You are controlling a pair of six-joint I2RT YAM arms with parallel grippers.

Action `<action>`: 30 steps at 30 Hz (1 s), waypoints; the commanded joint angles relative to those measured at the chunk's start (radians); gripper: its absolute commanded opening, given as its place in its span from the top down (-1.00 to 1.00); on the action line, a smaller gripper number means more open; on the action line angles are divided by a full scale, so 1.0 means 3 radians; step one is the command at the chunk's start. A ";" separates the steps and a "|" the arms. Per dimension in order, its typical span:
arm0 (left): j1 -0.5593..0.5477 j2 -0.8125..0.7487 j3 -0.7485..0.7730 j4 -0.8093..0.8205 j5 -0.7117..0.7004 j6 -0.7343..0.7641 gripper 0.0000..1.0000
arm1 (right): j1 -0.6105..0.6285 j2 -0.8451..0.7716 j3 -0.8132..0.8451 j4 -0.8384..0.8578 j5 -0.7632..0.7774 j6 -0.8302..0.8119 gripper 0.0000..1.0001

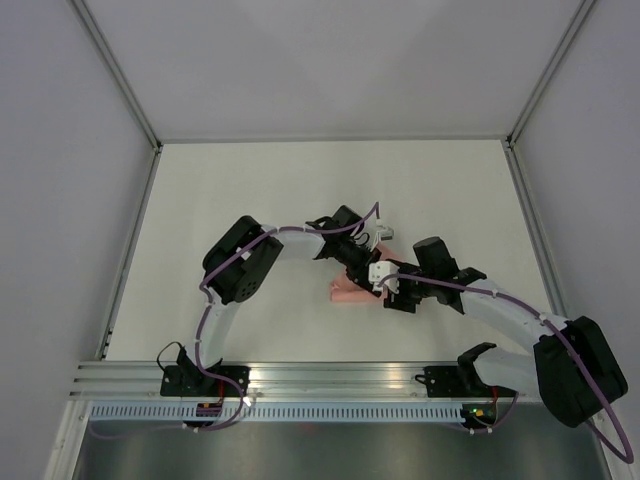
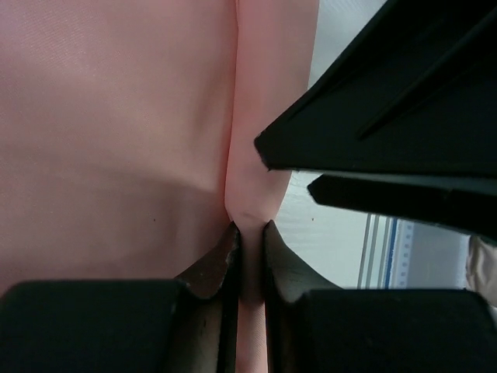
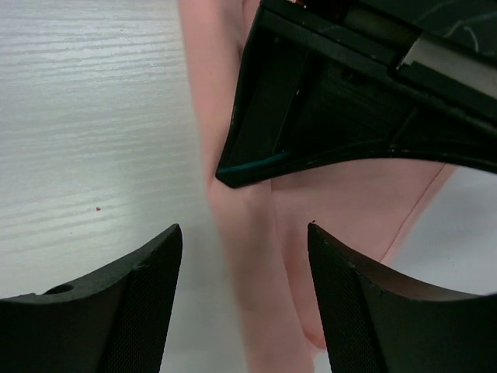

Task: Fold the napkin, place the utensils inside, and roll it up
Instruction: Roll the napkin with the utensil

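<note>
The pink napkin lies bunched in the middle of the table, mostly covered by both wrists. In the left wrist view the napkin fills about the left half of the frame, and my left gripper is shut on a narrow fold of it. My left gripper comes at it from the far side. My right gripper stands open, one finger on each side of a rolled pink ridge of napkin without touching it. From above, the right gripper sits at the cloth's right end. The utensils are hidden.
The white table is boxed in by grey walls on three sides. An aluminium rail carrying both arm bases runs along the near edge. The two grippers sit very close together, each one's black body filling part of the other's wrist view.
</note>
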 commanded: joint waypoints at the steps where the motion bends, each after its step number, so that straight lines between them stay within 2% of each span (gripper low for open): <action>1: -0.0021 0.0325 -0.0100 -0.0611 -0.0419 -0.0134 0.95 | 0.0176 0.0124 -0.0021 0.0458 0.0355 0.0183 -0.43; 10: -0.0021 0.0321 -0.0048 -0.0627 -0.0429 -0.0268 0.92 | 0.0462 0.0477 -0.0001 0.0596 0.0569 0.0301 -0.29; 13: -0.0021 0.0295 -0.0038 -0.0627 -0.0424 -0.0283 0.82 | 0.0473 0.0569 0.0030 0.0591 0.0590 0.0337 -0.12; 14: -0.0021 0.0275 -0.0038 -0.0622 -0.0429 -0.0283 0.78 | 0.0473 0.0600 0.0035 0.0586 0.0600 0.0347 0.03; 16: -0.0021 0.0244 -0.0038 -0.0627 -0.0455 -0.0288 0.63 | 0.0473 0.0656 0.0050 0.0555 0.0610 0.0342 0.21; 17: -0.0021 0.0203 -0.0038 -0.0627 -0.0470 -0.0293 0.54 | 0.0473 0.0677 0.0045 0.0540 0.0610 0.0337 0.39; 20: -0.0011 0.0106 -0.0023 -0.0591 -0.0511 -0.0329 0.37 | 0.0473 0.0707 0.0050 0.0463 0.0565 0.0327 0.57; 23: 0.0010 -0.0063 -0.0023 -0.0505 -0.0562 -0.0411 0.33 | 0.0467 0.0733 0.0076 0.0366 0.0498 0.0322 0.72; 30: 0.0133 -0.0604 -0.0094 -0.0208 -0.0654 -0.0692 0.26 | 0.0386 0.0922 0.0280 -0.0052 0.0100 0.0240 0.79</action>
